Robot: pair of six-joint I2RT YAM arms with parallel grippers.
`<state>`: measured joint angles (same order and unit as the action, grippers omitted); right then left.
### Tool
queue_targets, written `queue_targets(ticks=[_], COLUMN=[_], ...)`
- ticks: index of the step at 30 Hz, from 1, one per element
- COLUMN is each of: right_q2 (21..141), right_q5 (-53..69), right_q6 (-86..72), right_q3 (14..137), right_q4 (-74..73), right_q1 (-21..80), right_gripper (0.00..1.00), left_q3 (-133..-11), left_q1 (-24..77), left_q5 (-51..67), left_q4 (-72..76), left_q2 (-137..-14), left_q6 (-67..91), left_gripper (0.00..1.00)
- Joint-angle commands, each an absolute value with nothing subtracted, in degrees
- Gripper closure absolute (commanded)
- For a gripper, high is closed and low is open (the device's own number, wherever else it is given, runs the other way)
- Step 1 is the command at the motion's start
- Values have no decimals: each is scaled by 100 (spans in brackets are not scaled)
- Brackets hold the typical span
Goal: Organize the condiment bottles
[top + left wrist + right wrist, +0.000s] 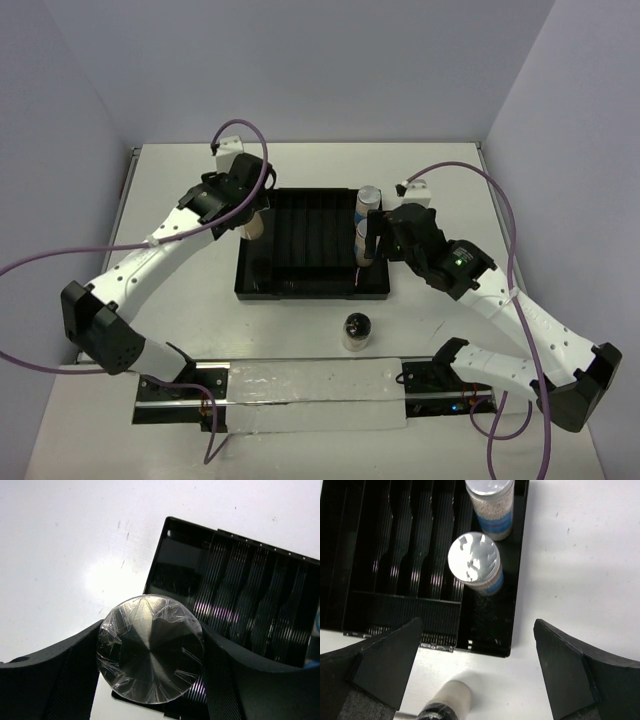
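My left gripper (150, 652) is shut on a condiment bottle with a plastic-wrapped silver lid (150, 647). In the top view this tan bottle (254, 228) hangs at the far left edge of the black divided tray (300, 285). Two bottles with blue-white labels stand in the tray's right compartment, one farther (489, 502) and one nearer (475, 562). A whitish bottle with a dark lid (357, 330) stands on the table in front of the tray. My right gripper (477, 675) is open over the tray's near right corner, holding nothing.
The tray's ribbed slots (250, 595) hold nothing. A long white strip (300, 395) lies across the table's near edge between the arm bases. Grey walls close in the table on three sides.
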<state>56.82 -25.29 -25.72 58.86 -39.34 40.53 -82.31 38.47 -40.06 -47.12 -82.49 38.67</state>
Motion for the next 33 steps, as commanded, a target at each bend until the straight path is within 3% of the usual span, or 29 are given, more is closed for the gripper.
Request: queue_targets(ticks=[1,12,26,29,31,33], right_q2=[5615,5556,5941,6029,6037,6084], right_q5=[-1980,-1658,-1904,-1925,-2037,-2229], right_q6=[-2539,-3286,-4095,-4201,-4394,-4526], right_q3=[6180,5608,4925,4843,4811,4799], right_q4=[-4332,-4733,-4553,-4562,-4594,-4714], right_q1=[4178,5464,6293,6373,6637,6793], right_gripper=[0,0,0,0,0,0], left_q3=[-8228,-7747,-7125,-7023,-7022,-7051], left_q1=[3740,3621,3560,3568,3560,3563], left_q5=[-3877,-3894,-3882,-3814,-3766,-3746], left_q4=[-3580,-3092,-2768,-2681,-2673,-2706], left_q2=[-8454,-8878,-9158,-9106,-9105,-9120], left_q6=[3421,3335,3674,3700,3692,3674], left_gripper=[90,90,88,71,44,24])
